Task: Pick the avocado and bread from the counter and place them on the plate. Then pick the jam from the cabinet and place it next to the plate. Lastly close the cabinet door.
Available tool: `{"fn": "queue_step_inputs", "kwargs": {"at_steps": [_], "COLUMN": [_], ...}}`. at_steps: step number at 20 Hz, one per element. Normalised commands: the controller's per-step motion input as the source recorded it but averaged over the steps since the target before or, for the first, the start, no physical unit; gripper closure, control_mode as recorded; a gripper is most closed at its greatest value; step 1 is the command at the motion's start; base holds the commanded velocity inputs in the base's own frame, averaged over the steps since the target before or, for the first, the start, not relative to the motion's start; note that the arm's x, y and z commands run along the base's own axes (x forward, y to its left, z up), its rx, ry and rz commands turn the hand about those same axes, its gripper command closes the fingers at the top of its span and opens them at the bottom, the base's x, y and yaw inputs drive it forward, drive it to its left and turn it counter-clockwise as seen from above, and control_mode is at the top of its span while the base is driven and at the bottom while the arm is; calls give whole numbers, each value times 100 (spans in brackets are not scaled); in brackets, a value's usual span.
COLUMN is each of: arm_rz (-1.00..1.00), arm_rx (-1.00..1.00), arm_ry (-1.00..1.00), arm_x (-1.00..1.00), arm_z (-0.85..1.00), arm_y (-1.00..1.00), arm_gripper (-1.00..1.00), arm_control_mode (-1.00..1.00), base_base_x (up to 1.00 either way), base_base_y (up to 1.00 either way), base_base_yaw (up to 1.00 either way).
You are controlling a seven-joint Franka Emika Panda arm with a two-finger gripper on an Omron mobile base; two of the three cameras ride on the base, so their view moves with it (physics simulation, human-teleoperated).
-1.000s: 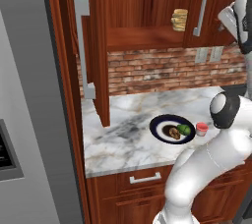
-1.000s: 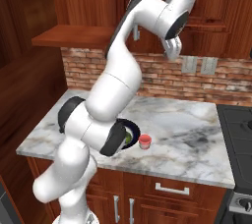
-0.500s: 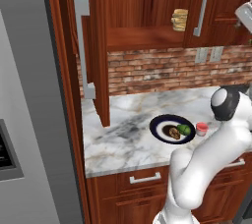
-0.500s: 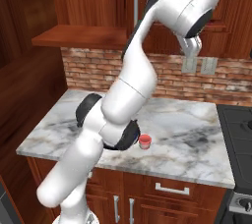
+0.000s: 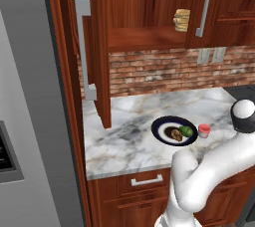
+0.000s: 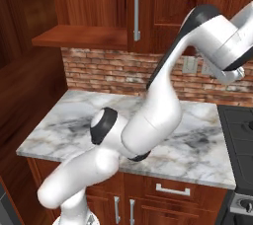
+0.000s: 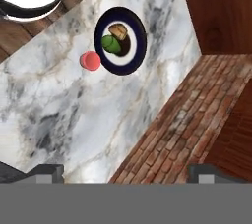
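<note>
The navy-rimmed plate [image 5: 160, 124] [image 7: 136, 55] rests on the marble counter [image 5: 124, 144] [image 7: 74, 115]. On it lie the green avocado [image 5: 186, 131] [image 7: 111, 44] and the dark-brown bread [image 5: 174, 133] [image 7: 118, 31], side by side. The pinkish-red jam [image 5: 203, 130] [image 7: 91, 61] stands upright just off the plate's rim. High above the counter's right end, my gripper [image 7: 127, 174] [image 6: 232, 74] is open, with nothing between its dark fingertips [image 7: 47, 171]. The cabinet door [image 5: 99, 47] stands open, edge toward me, its silver handle [image 5: 82, 47] facing left.
A stack of tan flat discs [image 5: 182, 20] sits on the open cabinet's shelf. The neighbouring cabinet door with its bar handle [image 5: 201, 7] [image 6: 137, 9] is closed. A grey fridge [image 5: 25, 121] fills the left, a brick backsplash [image 6: 108, 73] the back, a stove [image 6: 239, 130] the right.
The arm has swung rightward, carrying the hand out of the left base view's top right and to the right edge of the right base view. The plate, food and jam stay put.
</note>
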Motion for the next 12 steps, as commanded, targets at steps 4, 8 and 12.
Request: {"fn": "queue_step_inputs", "kwargs": {"at_steps": [4, 8, 12], "arm_rz": [0, 1, 3], "arm_rx": [-39, -43, -45], "arm_ry": [-47, -41, -39], "arm_x": [-100, -100, -100], "arm_z": [-100, -100, -100], "arm_y": [90, 100, 100], "arm_gripper": [-100, -100, -100], "arm_control_mode": [-100, -100, -100], "base_base_x": [0, 0, 0], "base_base_y": [0, 0, 0], "base_base_yaw": [0, 0, 0]}}
